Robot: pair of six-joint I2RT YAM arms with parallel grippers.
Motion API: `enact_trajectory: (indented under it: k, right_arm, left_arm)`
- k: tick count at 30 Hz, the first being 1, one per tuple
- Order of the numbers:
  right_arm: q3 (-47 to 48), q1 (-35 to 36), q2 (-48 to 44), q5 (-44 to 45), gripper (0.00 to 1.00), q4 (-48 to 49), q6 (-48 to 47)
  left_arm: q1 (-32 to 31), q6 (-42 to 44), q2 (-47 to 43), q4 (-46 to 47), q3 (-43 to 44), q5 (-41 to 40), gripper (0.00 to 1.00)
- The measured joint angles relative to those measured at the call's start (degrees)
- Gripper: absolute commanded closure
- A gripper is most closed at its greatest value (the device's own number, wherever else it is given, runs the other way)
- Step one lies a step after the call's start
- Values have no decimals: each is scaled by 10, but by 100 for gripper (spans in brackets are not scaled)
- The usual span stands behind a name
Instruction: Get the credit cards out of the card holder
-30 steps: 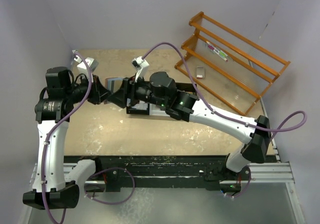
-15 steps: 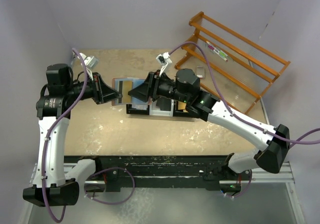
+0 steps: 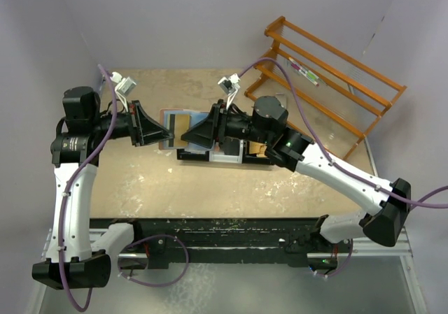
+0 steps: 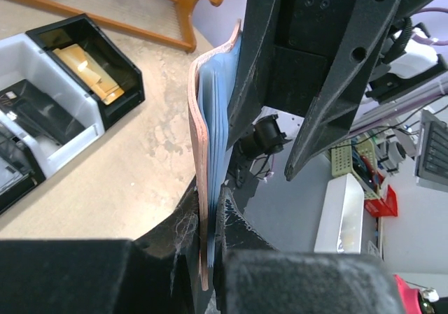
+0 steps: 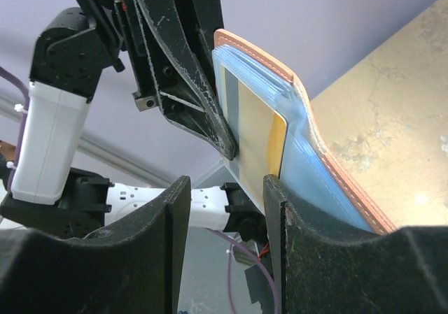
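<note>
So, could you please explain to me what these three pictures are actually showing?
They show two robot arms bolted to a table. One picture looks down from above; the other two come from a camera on each wrist. The left gripper pinches a reddish-brown card holder with blue lining in its fingers, off the table. The right gripper has its fingers open, right at a card sticking out of it. On the table sit black and white trays, with a wooden rack behind.
</note>
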Motion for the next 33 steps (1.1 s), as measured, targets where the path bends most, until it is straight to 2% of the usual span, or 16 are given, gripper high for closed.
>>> enact_trajectory:
  k: [6,14,33]
  right_arm:
    - [0,-1,-18,10,50,-6,-4]
    - [0,-1,-39,64,53,-30,-21]
    - [16,-3,1,58,63,-7,-12]
  left_arm:
    - [0,-40,-2,41,0,24,100]
    - [0,-70,-6,71,0,26,100]
    - [5,-118,-12,121,-19,24,100]
